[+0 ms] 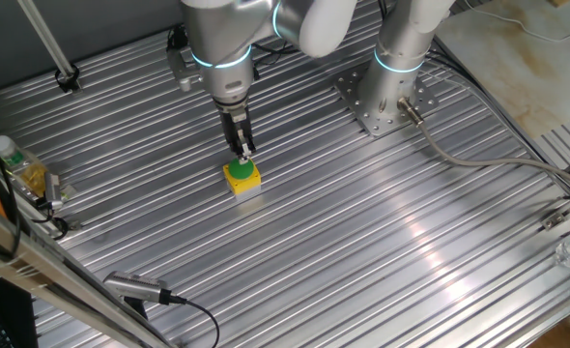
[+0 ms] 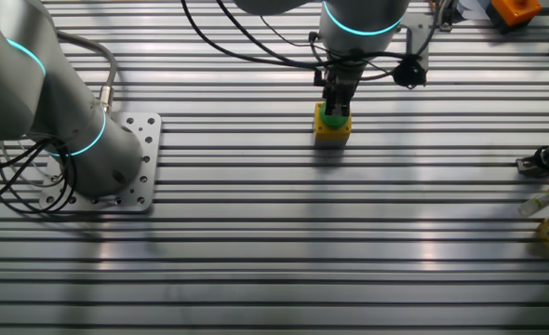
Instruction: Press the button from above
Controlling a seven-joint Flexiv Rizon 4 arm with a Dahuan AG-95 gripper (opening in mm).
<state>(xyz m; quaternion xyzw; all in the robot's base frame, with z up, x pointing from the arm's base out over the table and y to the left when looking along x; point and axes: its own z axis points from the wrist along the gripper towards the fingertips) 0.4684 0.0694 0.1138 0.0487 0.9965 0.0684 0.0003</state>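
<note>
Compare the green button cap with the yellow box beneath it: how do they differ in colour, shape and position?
The button is green; the yellow box is yellow with a pale base. The button is small and round; the box is wider and cube-shaped. The button sits on top, under the gripper; the box rests on the table. Both form one unit.

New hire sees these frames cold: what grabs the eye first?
The yellow box with its green button, mid-table on the ribbed metal table. The pincer hangs straight above, tips at the cap. Next, the arm's bolted base plate at the table's edge.
</note>
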